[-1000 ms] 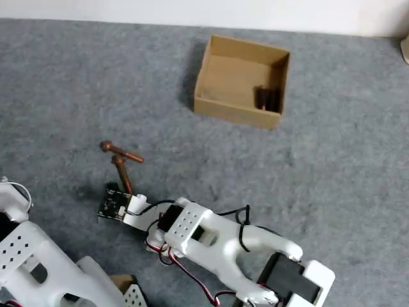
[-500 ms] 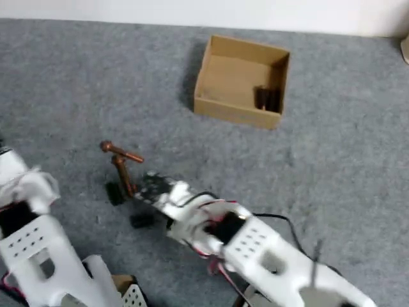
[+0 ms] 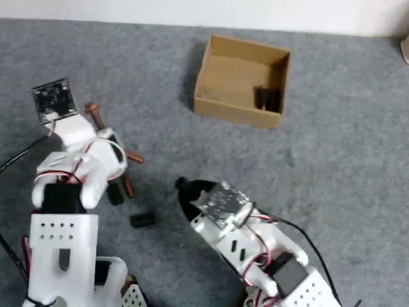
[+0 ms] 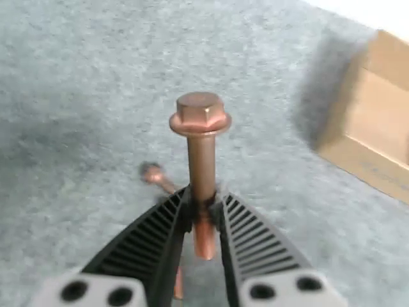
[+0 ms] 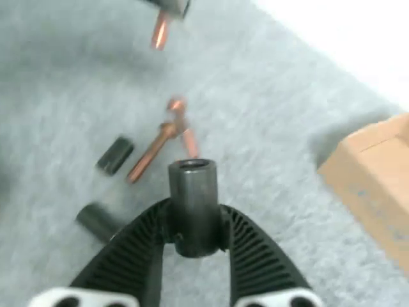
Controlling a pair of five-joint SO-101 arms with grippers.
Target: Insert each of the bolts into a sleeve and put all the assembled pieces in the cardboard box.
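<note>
While the left tool [image 4: 203, 203] clamps 1 bolt [image 4: 201, 157] | right tool [image 5: 195, 219] clamps 1 sleeve [image 5: 193, 192] | cardboard box [image 3: 235, 112] well apart

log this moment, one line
left hand: shut on bolt | right hand: shut on sleeve | loose: two bolts, two sleeves

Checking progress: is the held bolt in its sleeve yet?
Out. Left gripper grips a bare bolt; right gripper grips a sleeve with an open, empty mouth.
</note>
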